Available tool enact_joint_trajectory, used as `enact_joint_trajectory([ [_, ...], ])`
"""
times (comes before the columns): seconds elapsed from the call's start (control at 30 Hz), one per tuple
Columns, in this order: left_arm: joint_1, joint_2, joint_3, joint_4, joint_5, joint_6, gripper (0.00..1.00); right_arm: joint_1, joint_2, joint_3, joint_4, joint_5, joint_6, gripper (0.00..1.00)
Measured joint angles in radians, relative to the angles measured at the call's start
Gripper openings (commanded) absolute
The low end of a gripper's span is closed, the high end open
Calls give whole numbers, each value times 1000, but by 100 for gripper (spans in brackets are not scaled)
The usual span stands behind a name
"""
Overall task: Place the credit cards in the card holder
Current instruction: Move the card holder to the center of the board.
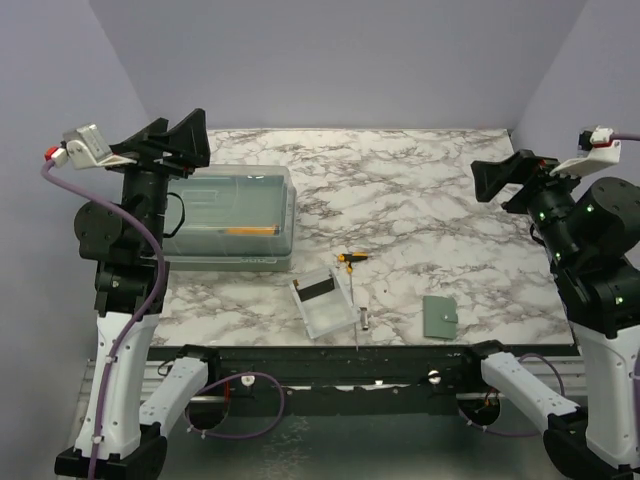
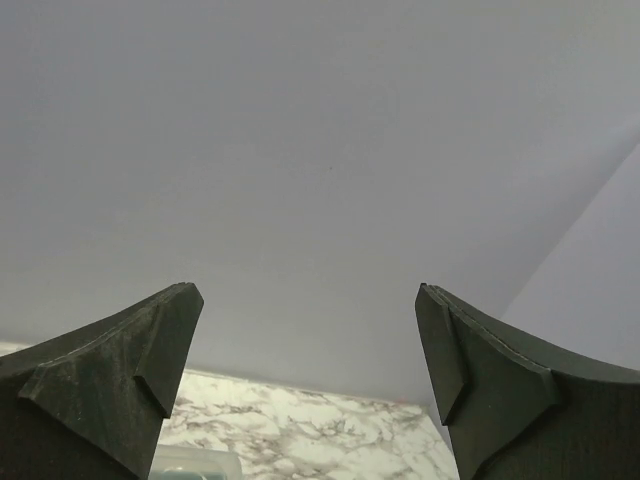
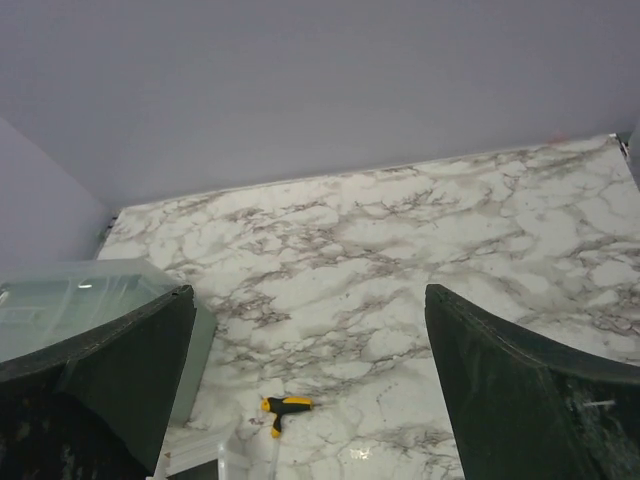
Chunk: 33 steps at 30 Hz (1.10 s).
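Start, I judge: left pincer (image 2: pixel 307 295) and right pincer (image 3: pixel 310 295) gape empty, card holder (image 1: pixel 439 317) lies shut front-right on the surface (image 1: pixel 400 200), so next I reach for the black card (image 1: pixel 319 290) in the clear tray (image 1: pixel 340 322).

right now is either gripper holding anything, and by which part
Nothing is held. The left gripper and the right gripper are both open and up in the air, with nothing between their jaws.

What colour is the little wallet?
The card holder is grey-green, clearest in the top external view.
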Motion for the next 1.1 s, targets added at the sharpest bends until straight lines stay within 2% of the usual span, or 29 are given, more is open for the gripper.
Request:
enact_joint_trajectory([
  [0.3, 0, 134, 92, -106, 172, -36, 99, 0, 146, -55, -80, 58, 54, 100],
  [0.63, -22, 350, 104, -163, 491, -162, 99, -3, 190, -411, -215, 131, 379, 100],
  [0.97, -298, 393, 66, -193, 504, -155, 99, -12, 118, -644, -369, 164, 733, 100],
  [1.1, -406, 411, 66, -192, 479, -127, 99, -12, 127, -722, -406, 166, 819, 100],
])
